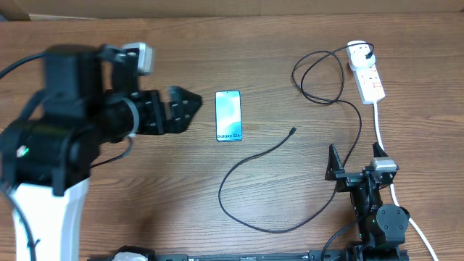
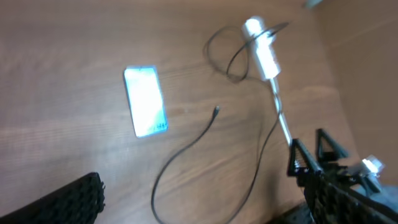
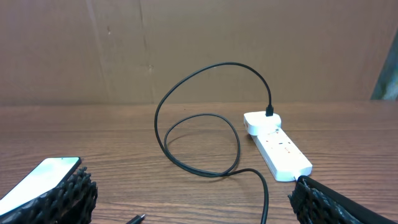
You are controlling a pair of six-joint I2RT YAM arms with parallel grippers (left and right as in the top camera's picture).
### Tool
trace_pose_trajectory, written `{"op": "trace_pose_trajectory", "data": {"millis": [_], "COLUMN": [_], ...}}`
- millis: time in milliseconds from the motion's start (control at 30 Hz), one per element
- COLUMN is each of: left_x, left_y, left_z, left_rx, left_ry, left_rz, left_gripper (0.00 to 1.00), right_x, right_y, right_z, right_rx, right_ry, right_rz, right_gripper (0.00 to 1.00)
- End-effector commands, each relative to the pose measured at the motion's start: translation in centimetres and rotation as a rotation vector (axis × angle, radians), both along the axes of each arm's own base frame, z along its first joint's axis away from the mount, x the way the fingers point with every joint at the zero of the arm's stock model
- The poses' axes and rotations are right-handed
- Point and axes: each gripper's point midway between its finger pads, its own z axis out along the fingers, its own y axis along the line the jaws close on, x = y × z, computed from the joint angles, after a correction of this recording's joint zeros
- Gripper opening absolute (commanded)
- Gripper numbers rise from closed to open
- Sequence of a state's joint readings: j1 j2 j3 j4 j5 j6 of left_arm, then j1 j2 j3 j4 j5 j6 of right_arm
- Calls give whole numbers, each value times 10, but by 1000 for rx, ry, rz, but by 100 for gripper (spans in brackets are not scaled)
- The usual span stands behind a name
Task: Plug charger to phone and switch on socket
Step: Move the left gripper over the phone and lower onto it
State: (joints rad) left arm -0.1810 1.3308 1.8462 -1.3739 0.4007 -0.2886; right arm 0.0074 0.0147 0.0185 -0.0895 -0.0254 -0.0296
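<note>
phone (image 1: pixel 228 116): left of charger (image 1: pixel 292 131) tip | socket (image 1: pixel 368 78): far right | charger: plugged in socket

Bright, even light all over.
You see soft shadows on the worktop (image 1: pixel 167 203); your left wrist view is blurry, and the phone (image 2: pixel 145 101) screen glows pale.
</note>
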Motion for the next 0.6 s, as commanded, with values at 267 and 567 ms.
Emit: {"op": "trace_pose_trajectory", "data": {"millis": [267,567], "left_x": [54,89], "left_y": [-16,-59], "left_z": [-50,-109], "left_rx": [303,249], "left_ry": [178,339], "left_rz": [296,254], "left_gripper": [100,100], "right_x": [0,0], "right_y": [0,0], "right_z": [-2,-2], "right_rx": [-5,-5], "right_ry": [-4,-4], "right_rz": [-2,-2], "right_gripper": [100,100]}}
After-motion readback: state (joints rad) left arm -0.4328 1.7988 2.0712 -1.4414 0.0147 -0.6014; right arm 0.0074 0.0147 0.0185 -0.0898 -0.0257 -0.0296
